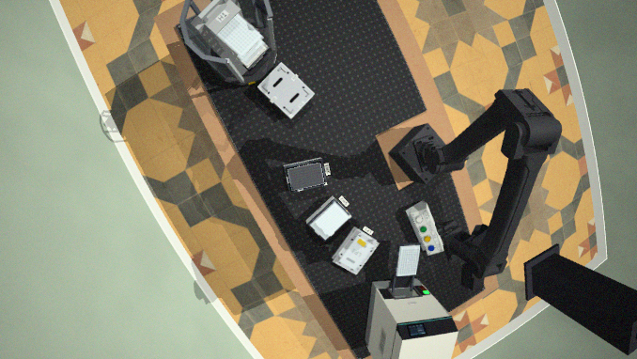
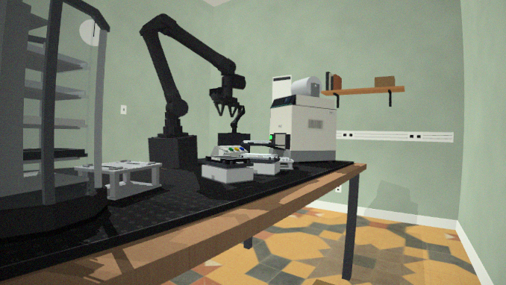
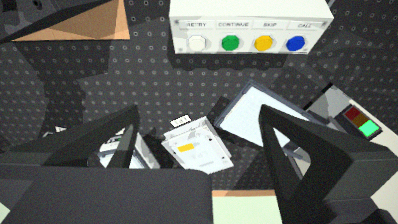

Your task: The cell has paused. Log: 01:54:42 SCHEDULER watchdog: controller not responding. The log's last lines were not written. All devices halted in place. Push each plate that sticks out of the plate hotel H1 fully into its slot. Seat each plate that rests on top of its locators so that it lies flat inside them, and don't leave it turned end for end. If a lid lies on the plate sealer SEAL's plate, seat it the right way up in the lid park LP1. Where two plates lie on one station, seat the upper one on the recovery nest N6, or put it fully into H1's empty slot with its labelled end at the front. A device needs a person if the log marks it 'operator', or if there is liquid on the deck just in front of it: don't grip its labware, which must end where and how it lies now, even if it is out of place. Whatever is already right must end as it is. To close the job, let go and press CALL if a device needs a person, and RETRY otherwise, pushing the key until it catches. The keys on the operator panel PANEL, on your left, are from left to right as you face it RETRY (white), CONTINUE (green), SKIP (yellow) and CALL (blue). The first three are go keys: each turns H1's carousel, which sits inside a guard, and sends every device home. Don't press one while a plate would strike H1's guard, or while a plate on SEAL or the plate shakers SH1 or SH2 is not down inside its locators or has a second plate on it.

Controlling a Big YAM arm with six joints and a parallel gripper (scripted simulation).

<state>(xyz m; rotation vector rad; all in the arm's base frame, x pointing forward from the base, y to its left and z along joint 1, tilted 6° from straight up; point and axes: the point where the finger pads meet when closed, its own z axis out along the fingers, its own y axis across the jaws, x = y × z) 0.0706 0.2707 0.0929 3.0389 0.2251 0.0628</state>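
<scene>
My gripper (image 2: 227,109) is open and empty, hanging high above the deck near the operator panel PANEL (image 1: 424,225). In the wrist view its fingers frame the lid park LP1 (image 3: 197,150), which carries a yellow mark. PANEL (image 3: 250,30) lies at the top of that view with the white RETRY (image 3: 196,43), green CONTINUE (image 3: 229,43), yellow SKIP (image 3: 263,43) and blue CALL (image 3: 295,43) keys. A white plate (image 1: 408,260) lies on the tray of the sealer SEAL (image 1: 409,319). One shaker holds a dark plate (image 1: 305,176), the other a white plate (image 1: 329,218).
The plate hotel H1 (image 1: 225,38) stands in its guard at the far end, with a white plate (image 1: 244,42) showing at its front. The recovery nest N6 (image 1: 286,90) beside it is empty. The arm's base (image 1: 418,155) stands near the deck's edge.
</scene>
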